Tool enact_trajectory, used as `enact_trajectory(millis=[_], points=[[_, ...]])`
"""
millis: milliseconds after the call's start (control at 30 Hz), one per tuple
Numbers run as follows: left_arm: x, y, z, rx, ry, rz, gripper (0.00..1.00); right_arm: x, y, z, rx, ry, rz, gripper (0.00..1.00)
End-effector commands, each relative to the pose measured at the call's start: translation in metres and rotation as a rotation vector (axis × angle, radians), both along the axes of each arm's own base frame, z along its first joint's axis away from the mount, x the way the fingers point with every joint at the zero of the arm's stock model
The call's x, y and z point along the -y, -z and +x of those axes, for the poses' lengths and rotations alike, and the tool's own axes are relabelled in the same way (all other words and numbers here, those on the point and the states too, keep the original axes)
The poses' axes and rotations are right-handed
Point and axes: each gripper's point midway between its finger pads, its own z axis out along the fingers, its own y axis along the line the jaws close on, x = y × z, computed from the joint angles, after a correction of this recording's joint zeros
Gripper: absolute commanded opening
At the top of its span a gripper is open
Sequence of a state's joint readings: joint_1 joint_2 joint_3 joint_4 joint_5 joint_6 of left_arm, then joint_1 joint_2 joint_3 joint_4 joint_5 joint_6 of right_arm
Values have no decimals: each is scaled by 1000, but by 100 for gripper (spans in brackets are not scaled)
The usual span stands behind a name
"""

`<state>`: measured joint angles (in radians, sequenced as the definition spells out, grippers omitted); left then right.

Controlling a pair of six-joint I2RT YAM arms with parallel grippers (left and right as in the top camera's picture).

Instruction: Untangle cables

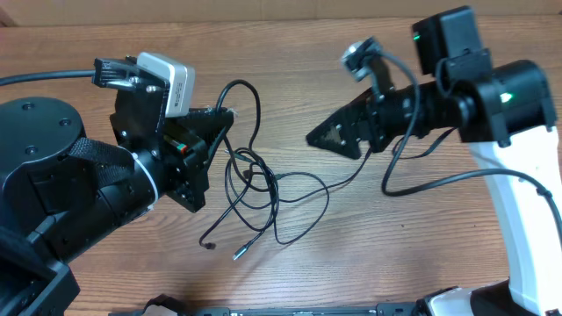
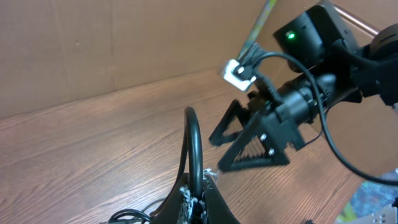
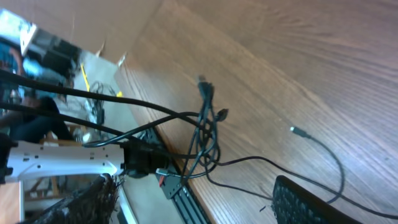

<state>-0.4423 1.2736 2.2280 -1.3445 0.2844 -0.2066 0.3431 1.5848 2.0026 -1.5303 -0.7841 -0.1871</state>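
So here's the situation: the cables (image 1: 255,180) hang in a loose knotty bunch pretty much above the middle of the wooden surface (image 1: 395,254), between the two arms. The left end effector (image 1: 219,117) is clamped shut on one strand at the top-left edge of the bunch. In the left wrist view you can see a loop (image 2: 199,149) arching up right out of the pinched fingers, and from overhead the same strand curves up and over before dropping back into the mess. The crossings are thickest just right of and below that end effector, and the right wrist view shows the knot (image 3: 205,127) as several strands stacked over each other. Two loose ends trail out toward the near edge, a black plug (image 1: 208,244) and, just beside it, the silvery tip (image 1: 239,254), both hanging above the wood. One longer strand swings out to the right, toward the other arm. The right end effector (image 1: 313,138) hovers off the surface to the right of the bunch, pointing at it but not touching. From overhead it looks like one wedge, but the left wrist view shows its jaws parted with nothing in them.
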Motion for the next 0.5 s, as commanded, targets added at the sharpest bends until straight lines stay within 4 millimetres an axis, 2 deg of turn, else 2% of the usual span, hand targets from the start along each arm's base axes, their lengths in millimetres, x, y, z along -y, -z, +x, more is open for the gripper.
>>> enact_trajectory(millis=[0, 133, 467], points=[[0, -12, -8, 36, 19, -27, 4, -6, 2, -8, -2, 3, -34, 79], [0, -12, -8, 37, 20, -28, 4, -19, 21, -23, -57, -56, -61, 81], [0, -12, -8, 36, 18, -31, 4, -42, 93, -32, -188, -119, -97, 82]])
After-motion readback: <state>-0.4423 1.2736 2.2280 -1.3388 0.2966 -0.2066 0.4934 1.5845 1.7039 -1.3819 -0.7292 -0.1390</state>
